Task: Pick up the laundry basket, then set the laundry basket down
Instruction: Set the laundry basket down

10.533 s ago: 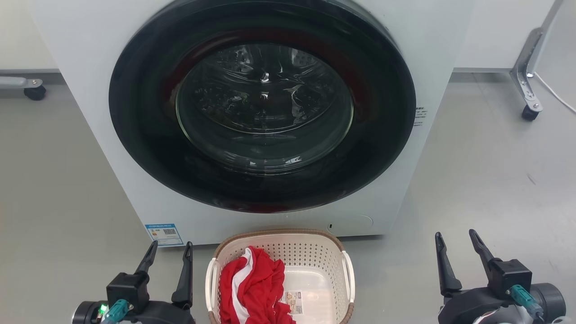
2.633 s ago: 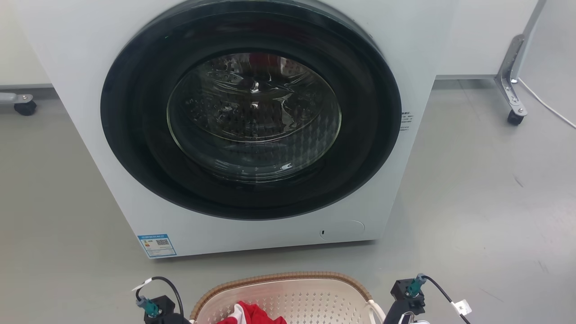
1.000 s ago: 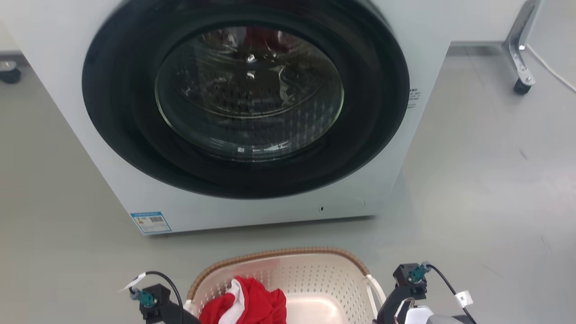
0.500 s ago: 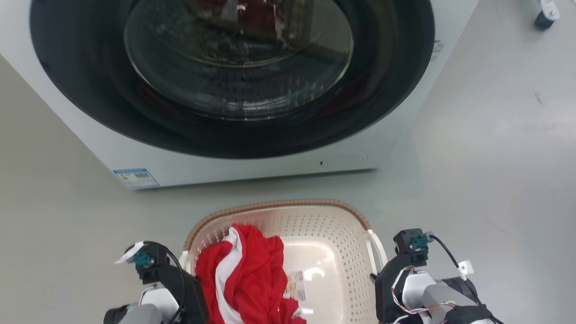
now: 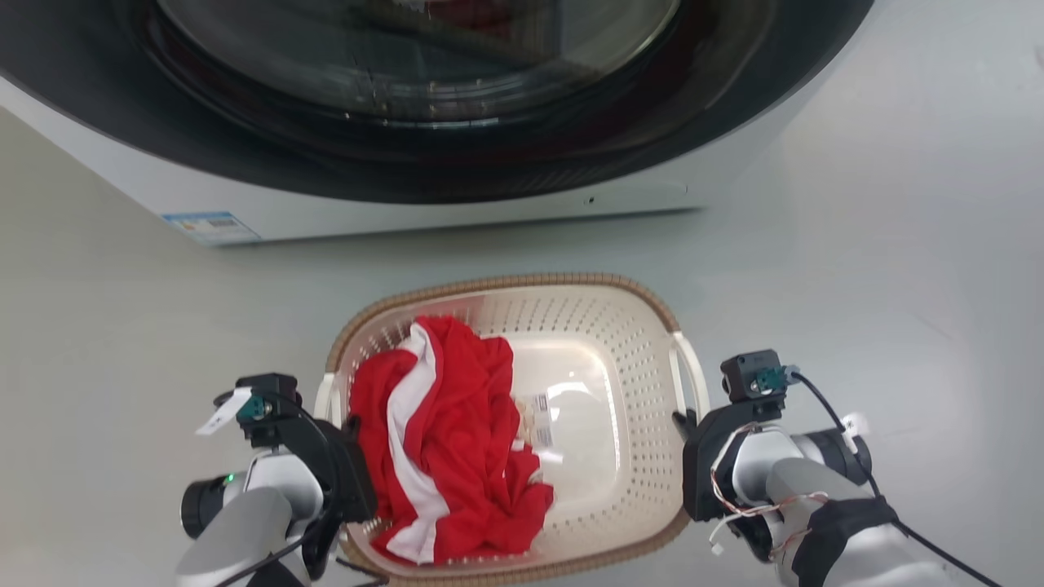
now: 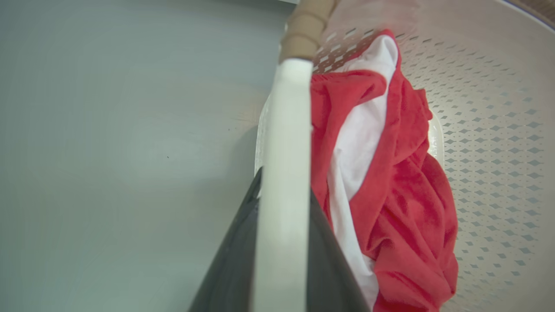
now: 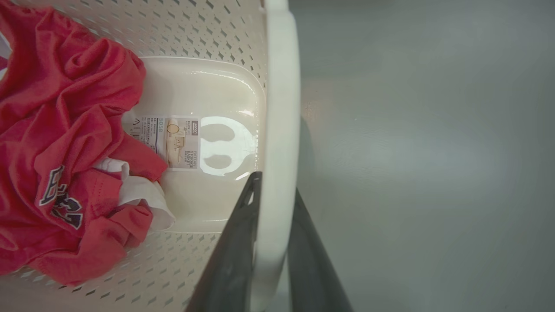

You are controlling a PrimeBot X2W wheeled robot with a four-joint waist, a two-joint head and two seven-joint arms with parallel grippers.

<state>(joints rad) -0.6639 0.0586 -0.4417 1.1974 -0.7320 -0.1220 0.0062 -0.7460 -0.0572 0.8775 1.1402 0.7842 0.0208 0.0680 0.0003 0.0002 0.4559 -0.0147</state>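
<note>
The laundry basket (image 5: 571, 326) is in front of the white washing machine (image 5: 408, 214), a strip of grey floor (image 5: 856, 244) between them; whether its bottom touches the floor cannot be told. The brown woven-look rim runs round the top, and the perforated cream walls slope down to a glossy bottom with a small label (image 7: 167, 141) on it. A crumpled red and white garment (image 5: 449, 432) lies in the left half of the basket, its edge just over the label; dark letters show on it in the right wrist view. The left gripper (image 6: 284, 186) pinches the left handle (image 6: 284, 130), one dark finger on the outer side and one on the inner side, next to the red cloth. The right gripper (image 7: 277, 184) pinches the right handle (image 7: 279, 86) the same way, one finger inside the basket wall and one outside over the floor. In the head view both pale forearms reach in from the lower corners, one at each side of the basket
</note>
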